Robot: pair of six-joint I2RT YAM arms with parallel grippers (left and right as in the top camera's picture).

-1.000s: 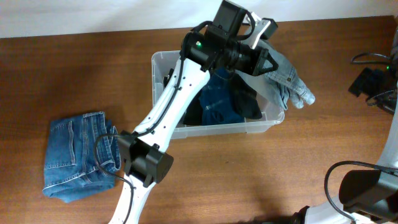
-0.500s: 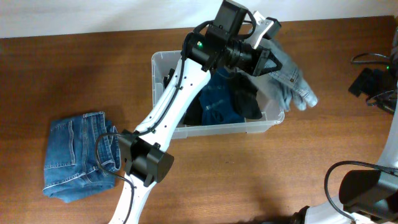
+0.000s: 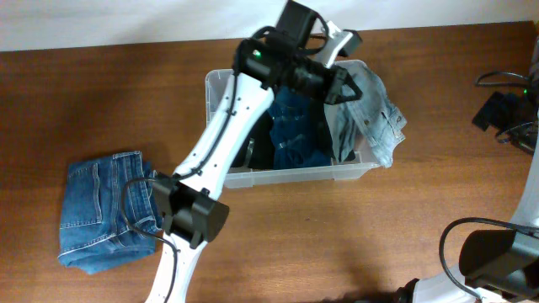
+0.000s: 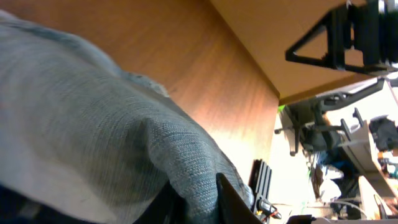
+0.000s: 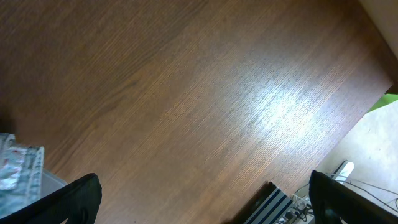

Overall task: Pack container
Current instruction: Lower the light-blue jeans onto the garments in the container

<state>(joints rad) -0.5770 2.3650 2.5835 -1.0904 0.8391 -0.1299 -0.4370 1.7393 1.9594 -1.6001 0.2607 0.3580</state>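
Observation:
The clear container stands at the middle back of the table. It holds a dark blue garment and a black one. My left gripper hovers over the container's right end, shut on a light grey-blue denim garment that drapes over the right rim. In the left wrist view that denim fills the left and lower part of the frame, pinched at the left gripper. My right gripper is open above bare table, nothing between its fingers.
Folded blue jeans lie on the table at the left. Black gear and cables sit at the right edge. The right arm's base is at the bottom right. A patch of light denim shows in the right wrist view.
My left gripper has swung left, back over the container, dragging the light denim garment with it; more of the garment now lies over the container's right end.

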